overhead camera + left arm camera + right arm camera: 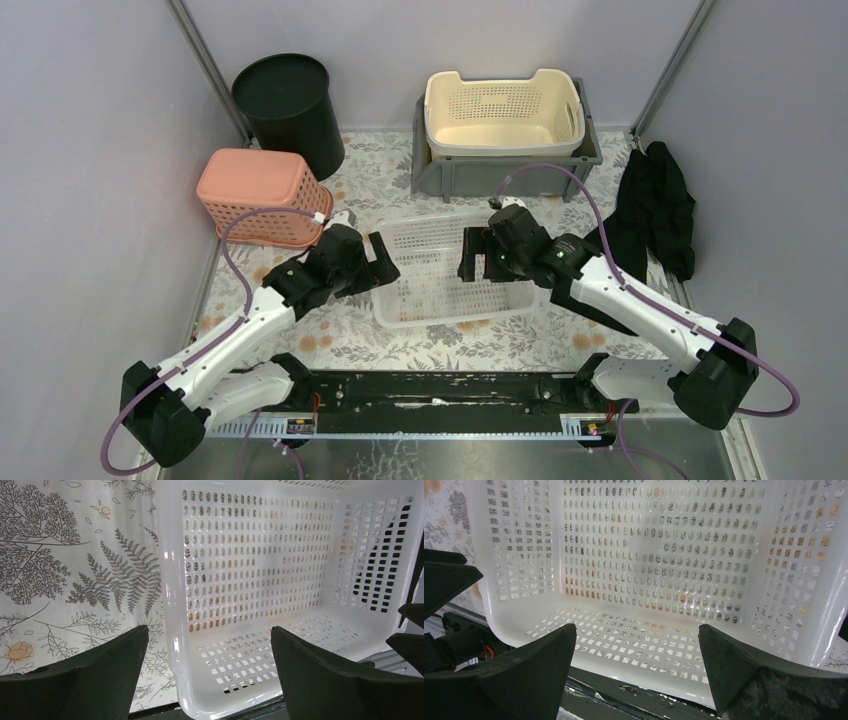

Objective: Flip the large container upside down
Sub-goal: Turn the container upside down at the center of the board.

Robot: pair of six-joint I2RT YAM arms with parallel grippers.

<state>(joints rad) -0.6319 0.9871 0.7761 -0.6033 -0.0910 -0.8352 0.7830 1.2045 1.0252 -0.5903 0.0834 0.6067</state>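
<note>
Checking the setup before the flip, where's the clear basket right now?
In the top view the clear basket sits upright mid-table between the open left gripper and right gripper, just on the near side of the grey bin.

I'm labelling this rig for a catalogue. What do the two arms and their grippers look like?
The left arm and right arm both have white link shells with black joints and black bases. A purple cable loops along each one. The left gripper and right gripper are black, with broad, wedge-shaped matte fingers. A small green light glows near the right arm's wrist.
</note>
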